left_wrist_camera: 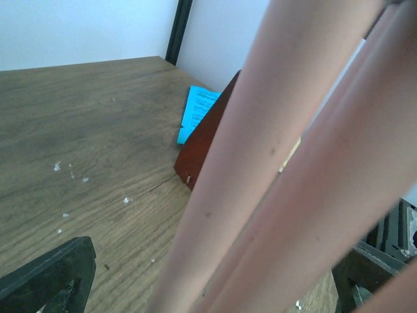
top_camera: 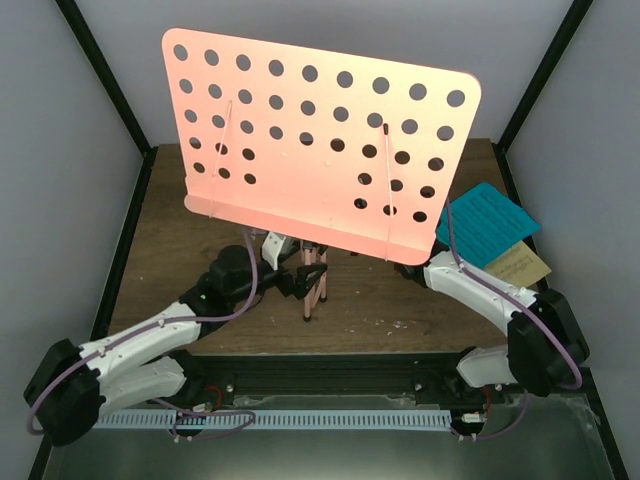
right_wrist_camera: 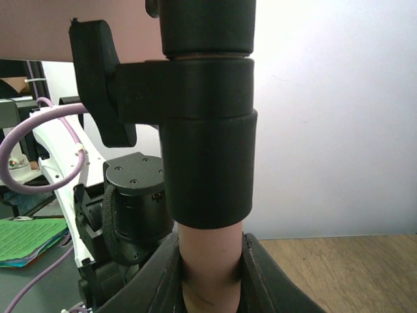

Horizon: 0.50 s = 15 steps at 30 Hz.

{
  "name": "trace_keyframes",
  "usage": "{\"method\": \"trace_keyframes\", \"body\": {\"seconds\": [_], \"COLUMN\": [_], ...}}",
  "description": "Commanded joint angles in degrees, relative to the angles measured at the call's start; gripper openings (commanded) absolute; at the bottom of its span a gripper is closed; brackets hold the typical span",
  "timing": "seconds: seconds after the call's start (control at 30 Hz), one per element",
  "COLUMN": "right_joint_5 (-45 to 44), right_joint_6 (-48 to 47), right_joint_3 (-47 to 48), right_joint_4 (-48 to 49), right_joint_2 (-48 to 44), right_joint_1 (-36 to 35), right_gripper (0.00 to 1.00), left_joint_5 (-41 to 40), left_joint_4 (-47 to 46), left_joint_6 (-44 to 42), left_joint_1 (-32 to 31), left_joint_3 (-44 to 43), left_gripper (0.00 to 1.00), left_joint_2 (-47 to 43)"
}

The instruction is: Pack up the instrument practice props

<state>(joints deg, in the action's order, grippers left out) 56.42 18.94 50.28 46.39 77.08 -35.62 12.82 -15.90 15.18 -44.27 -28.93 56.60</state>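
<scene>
The pink music stand [top_camera: 320,150] is held upright at the middle of the tabletop [top_camera: 200,260], and its hole-dotted desk fills much of the overhead view. The right pincer [right_wrist_camera: 212,287] is clenched around the stand's post [right_wrist_camera: 210,261], just below a black clamp collar [right_wrist_camera: 208,130]. The left pincer [top_camera: 297,275] stands released. Its jaws are wide apart on either side of the legs [left_wrist_camera: 260,163], which are drawn together into a tight bundle, and bare tabletop is seen between one finger [left_wrist_camera: 58,277] and the nearest leg.

The step in hand is judged to be the collapsing of the stand: the legs look folded, while the desk is not yet lowered. The next move is likely to call for a fresh hold by the left pincer, on the legs or on the collar, while the post is kept steady by the right. Care is needed because the stand is top-heavy.

Counted in view are 1 stand, 1 blue page [top_camera: 485,225] and 1 yellow page [top_camera: 520,265], which overlap at the far right of the tabletop. There is also 1 reddish-brown metronome [left_wrist_camera: 205,137], seen only from the left wrist, beside the blue page. Its cover cannot be made out. None of these 3 is yet packed.
</scene>
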Motion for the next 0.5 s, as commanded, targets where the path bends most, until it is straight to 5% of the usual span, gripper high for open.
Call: {"method": "trace_keyframes", "body": {"seconds": [0.0, 0.47], "right_joint_5": [-2.87, -10.06], "right_joint_6": [2.34, 3.58], "right_joint_3": [0.12, -4.59], "right_joint_4": [4.36, 6.94], "right_joint_2": [-2.94, -5.79], "right_joint_1": [-0.51, -0.51], "right_gripper": [0.01, 0.01], "left_joint_5": [0.83, -3.29], "left_joint_4": [-12.13, -21.87], "left_joint_6": [0.21, 1.59], "left_joint_1": [-0.46, -1.97], "left_joint_3": [-0.66, 1.82], "left_gripper": [1.0, 0.88], "left_joint_2": [4.99, 10.98]}}
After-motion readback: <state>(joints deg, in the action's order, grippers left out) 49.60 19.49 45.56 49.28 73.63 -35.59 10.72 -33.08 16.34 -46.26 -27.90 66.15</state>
